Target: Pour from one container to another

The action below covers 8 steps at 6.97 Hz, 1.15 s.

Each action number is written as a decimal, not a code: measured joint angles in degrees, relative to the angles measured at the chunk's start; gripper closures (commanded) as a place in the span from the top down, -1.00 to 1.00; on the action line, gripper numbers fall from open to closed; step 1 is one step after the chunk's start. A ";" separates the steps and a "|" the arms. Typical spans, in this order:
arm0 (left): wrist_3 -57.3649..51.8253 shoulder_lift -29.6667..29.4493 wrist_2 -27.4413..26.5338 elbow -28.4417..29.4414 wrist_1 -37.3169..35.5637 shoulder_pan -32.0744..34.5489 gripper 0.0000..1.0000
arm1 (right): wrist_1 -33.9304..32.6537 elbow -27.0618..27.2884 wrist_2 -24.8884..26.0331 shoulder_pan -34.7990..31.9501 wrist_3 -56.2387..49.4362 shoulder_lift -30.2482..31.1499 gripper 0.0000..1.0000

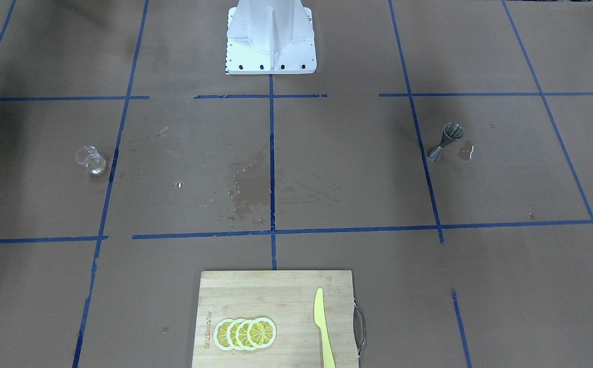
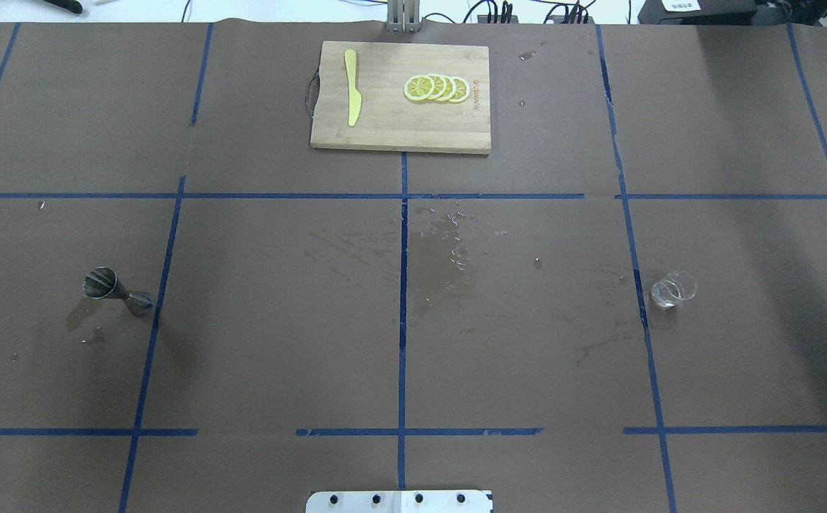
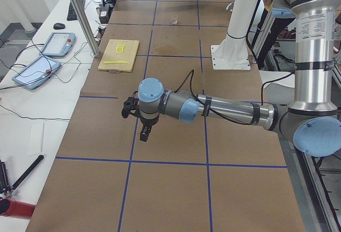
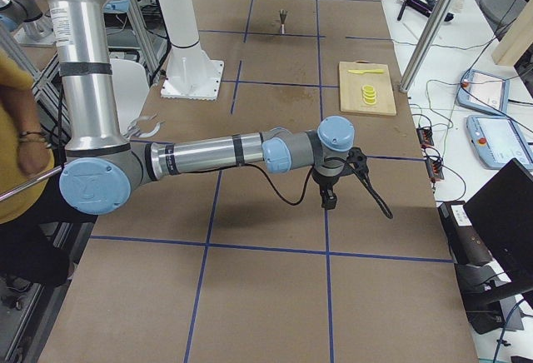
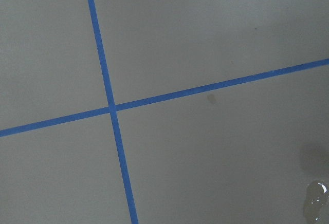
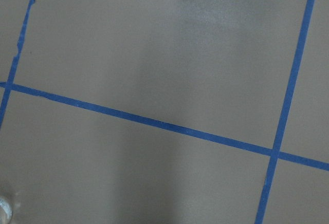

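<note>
The brown paper-covered worktop (image 2: 278, 342) lay mostly bare. From the white robot base (image 2: 399, 501) the grey left arm (image 3: 224, 109) and grey right arm (image 4: 208, 156) stretched outward, each hanging its pincer, left (image 3: 145, 132) and right (image 4: 330, 196), over bare paper. Whether their jaws were apart I cannot tell.

The bamboo cutting board (image 2: 399, 128) sat opposite the base at the far edge, clear of the work.

The silver hourglass steel jigger (image 2: 110, 288) stood upright well to the base's left and the small clear glass cup (image 2: 672, 288) well to its right, probably one per arm.

The open middle ahead of the base, though wet-patched (image 2: 442, 263), gave room for pouring.
</note>
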State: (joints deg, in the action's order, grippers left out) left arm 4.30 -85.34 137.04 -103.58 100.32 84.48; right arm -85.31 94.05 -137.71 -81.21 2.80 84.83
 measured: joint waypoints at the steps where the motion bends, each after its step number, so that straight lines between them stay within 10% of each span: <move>1: 1.31 -0.22 -0.04 -0.65 -0.03 -0.05 1.00 | 0.08 -0.05 -0.19 0.00 0.01 0.32 1.00; 8: 8.62 -0.85 0.50 -5.06 11.85 -0.69 1.00 | 0.14 0.50 -0.25 0.00 -0.13 1.27 1.00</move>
State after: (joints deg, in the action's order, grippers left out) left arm 12.92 -86.19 137.54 -108.64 112.17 83.79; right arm -85.17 94.55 -137.96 -81.21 2.68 86.10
